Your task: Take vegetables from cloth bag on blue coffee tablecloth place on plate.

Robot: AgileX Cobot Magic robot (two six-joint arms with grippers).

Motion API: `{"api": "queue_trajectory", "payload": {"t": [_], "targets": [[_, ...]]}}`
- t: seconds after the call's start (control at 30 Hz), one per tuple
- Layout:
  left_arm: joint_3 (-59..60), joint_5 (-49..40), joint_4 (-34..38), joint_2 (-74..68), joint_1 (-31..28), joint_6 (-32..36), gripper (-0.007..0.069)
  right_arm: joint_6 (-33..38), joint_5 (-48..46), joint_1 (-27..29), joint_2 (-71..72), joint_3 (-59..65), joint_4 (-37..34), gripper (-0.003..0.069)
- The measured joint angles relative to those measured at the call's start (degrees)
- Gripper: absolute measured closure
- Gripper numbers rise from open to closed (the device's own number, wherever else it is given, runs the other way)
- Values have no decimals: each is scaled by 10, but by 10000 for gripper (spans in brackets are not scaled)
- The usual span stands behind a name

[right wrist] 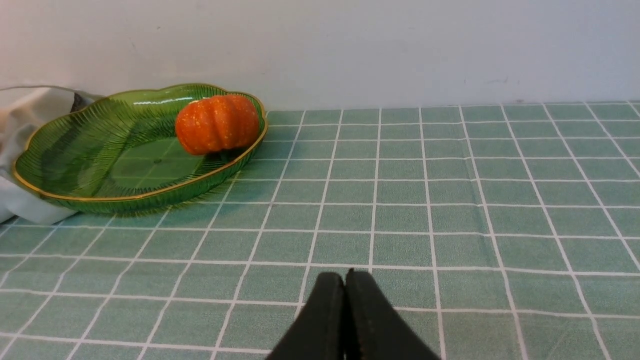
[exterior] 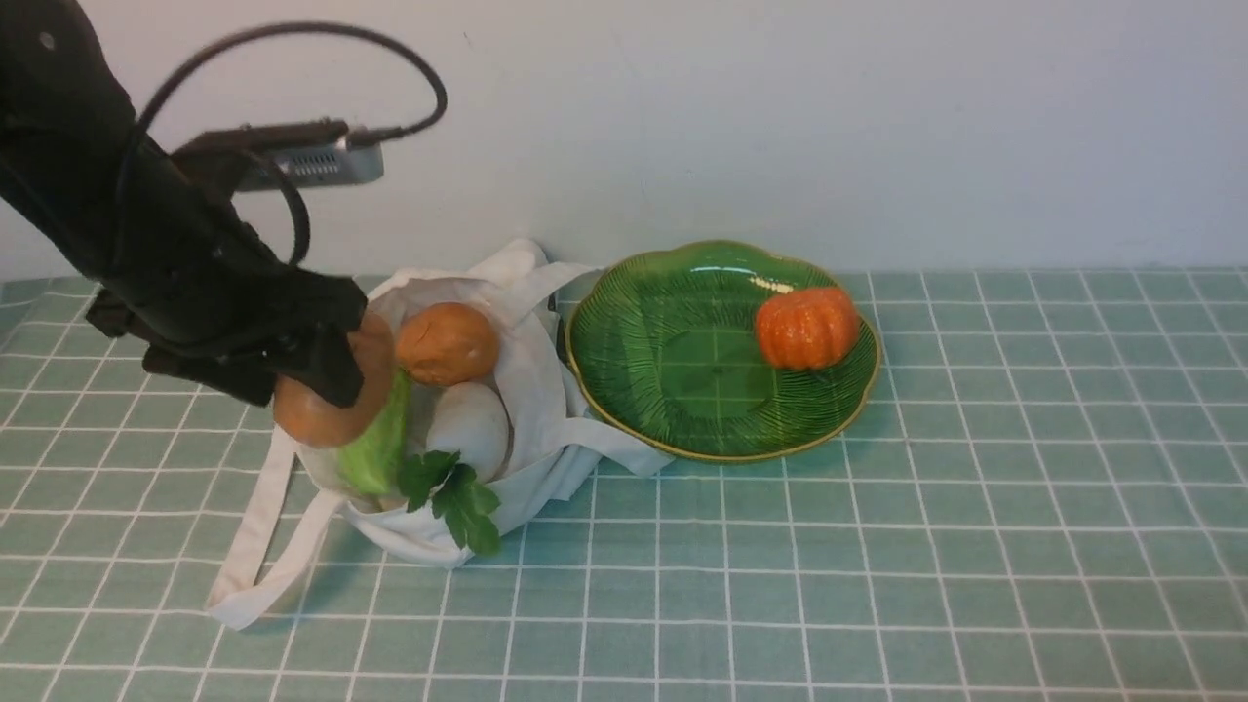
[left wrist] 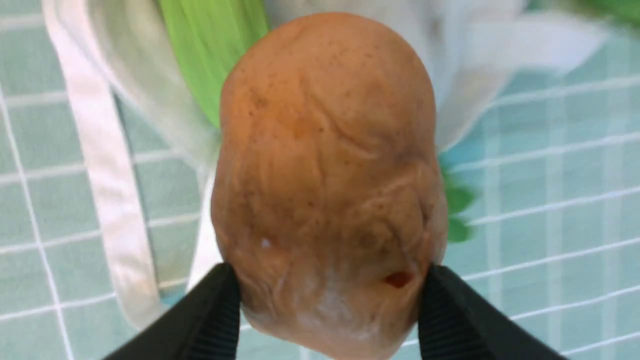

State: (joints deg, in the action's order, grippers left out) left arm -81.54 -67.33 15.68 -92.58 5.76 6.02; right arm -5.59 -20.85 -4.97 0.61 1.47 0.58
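One potato clamped in the left hand — held above the cloth bag.
The right hand is pinched together, empty; an orange pumpkin sits on the plate.

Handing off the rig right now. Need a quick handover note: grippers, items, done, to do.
Left gripper: shut on one potato, held by the cloth bag opening.
Right gripper: shut, empty, over the tablecloth.
Plate: holds only an orange pumpkin.
In the bag: second potato, white radish, green cucumber.
To do: carry the held potato to the plate, then the other three.
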Motion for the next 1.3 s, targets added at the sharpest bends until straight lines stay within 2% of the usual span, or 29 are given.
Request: {"api": "queue_trajectory", "payload": {"t": [0.1,0.17,0.27,0.4,0.7,0.9,0.93,1.13,1.3], "targets": [[-28,-2,5,-3,21,-5,210,0,0,0,0,0,0,673],[-67,-2,12,-26,64,-15,210,0,0,0,0,0,0,673],[-105,0,15,-64,100,-28,210,0,0,0,0,0,0,673],[-208,35,17,-178,158,-56,210,0,0,0,0,0,0,673],[-406,49,16,-376,203,-64,210,0,0,0,0,0,0,673],[-448,60,17,-435,207,-65,204,0,0,0,0,0,0,673],[-449,63,18,-441,207,-65,188,0,0,0,0,0,0,673],[-450,69,47,-452,207,-65,-32,0,0,0,0,0,0,673],[-452,64,57,-446,207,-54,-60,0,0,0,0,0,0,673]]}}
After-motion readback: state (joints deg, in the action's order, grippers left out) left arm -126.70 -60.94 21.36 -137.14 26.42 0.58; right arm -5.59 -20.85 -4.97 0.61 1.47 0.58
